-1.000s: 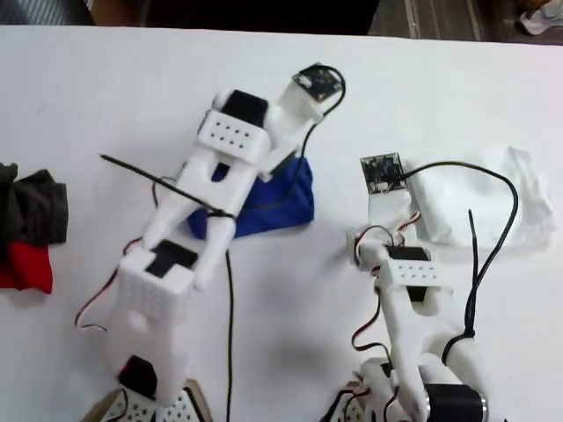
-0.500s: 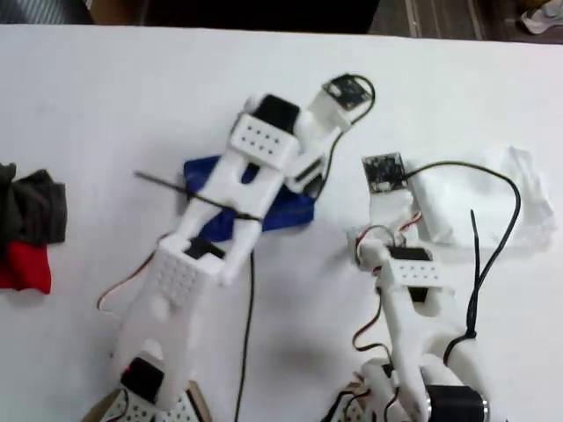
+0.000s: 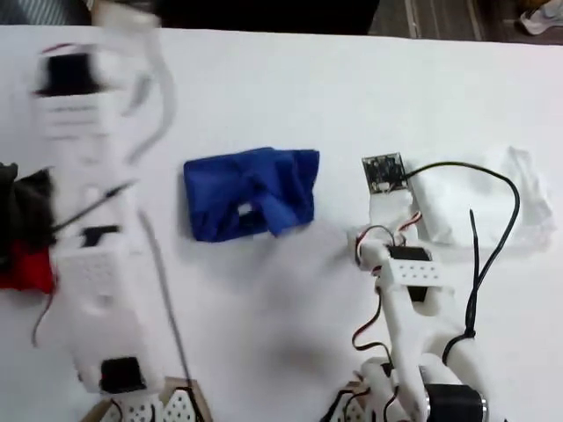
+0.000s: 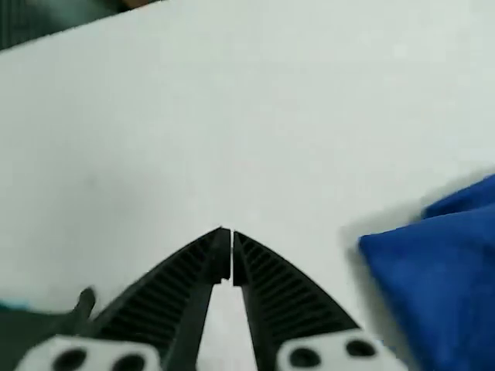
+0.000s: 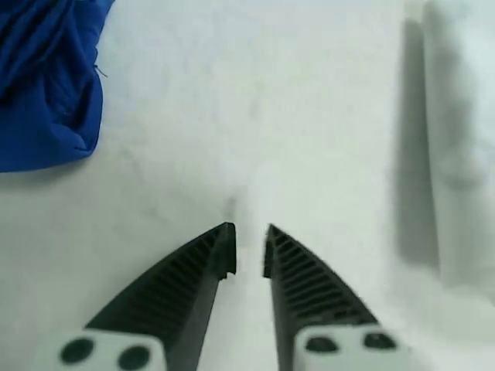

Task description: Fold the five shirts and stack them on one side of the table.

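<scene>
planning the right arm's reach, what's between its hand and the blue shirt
Just a bare stretch of white table lies between the right hand and the blue shirt, seen in the right wrist view.

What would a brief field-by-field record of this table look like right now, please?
blue shirt: mid-table, loosely folded, nothing gripping it
white shirt: right side, beside the right arm
dark shirt: left edge, bunched against the red shirt
red shirt: left edge, on the side nearer the arm bases
left arm: over the table's left side, jaws shut, empty
right arm: between the blue and white shirts, jaws slightly open, empty
table: white
</scene>
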`<state>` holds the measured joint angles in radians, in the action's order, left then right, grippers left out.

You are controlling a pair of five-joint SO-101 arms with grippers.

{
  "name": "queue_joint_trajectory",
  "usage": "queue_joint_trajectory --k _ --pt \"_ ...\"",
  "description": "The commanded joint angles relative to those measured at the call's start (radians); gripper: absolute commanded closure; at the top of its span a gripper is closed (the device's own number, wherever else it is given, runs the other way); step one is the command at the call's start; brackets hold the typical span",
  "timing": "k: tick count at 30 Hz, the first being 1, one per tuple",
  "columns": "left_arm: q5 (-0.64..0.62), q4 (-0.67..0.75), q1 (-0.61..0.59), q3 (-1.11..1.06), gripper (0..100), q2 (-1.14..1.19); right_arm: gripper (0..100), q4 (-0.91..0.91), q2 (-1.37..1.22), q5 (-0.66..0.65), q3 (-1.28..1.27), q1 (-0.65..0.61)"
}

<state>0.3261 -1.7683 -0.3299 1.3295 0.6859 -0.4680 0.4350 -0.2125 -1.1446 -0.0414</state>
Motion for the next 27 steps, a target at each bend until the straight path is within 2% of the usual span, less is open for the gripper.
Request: queue_joint_trajectory --k 1,5,8,14,20,25,27 --pt "0.014 -0.017 -0.224 -0.084 97 -0.074 97.4 -0.099 0.038 0.006 0.087 0.005" --pt "0.015 -0.014 -0.420 -0.252 97 -0.072 97.6 -0.357 0.004 -0.028 0.307 -0.027" --pt "0.017 0.017 -0.531 -0.378 97 -0.072 97.6 -0.512 -0.079 -0.078 0.514 -0.102" --pt "0.114 0.109 -0.655 -0.605 97 -0.072 97.5 -0.647 -0.311 -0.086 0.859 -0.326" --pt "0.126 0.269 -0.681 -0.852 97 -0.074 97.2 -0.647 -0.549 -0.091 0.965 -0.513" --pt "0.077 0.362 -0.644 -0.975 97 -0.074 97.4 -0.674 -0.667 -0.098 0.951 -0.559" --pt "0.077 0.370 -0.612 -1.003 97 -0.074 97.4 -0.680 -0.699 -0.146 0.948 -0.555"
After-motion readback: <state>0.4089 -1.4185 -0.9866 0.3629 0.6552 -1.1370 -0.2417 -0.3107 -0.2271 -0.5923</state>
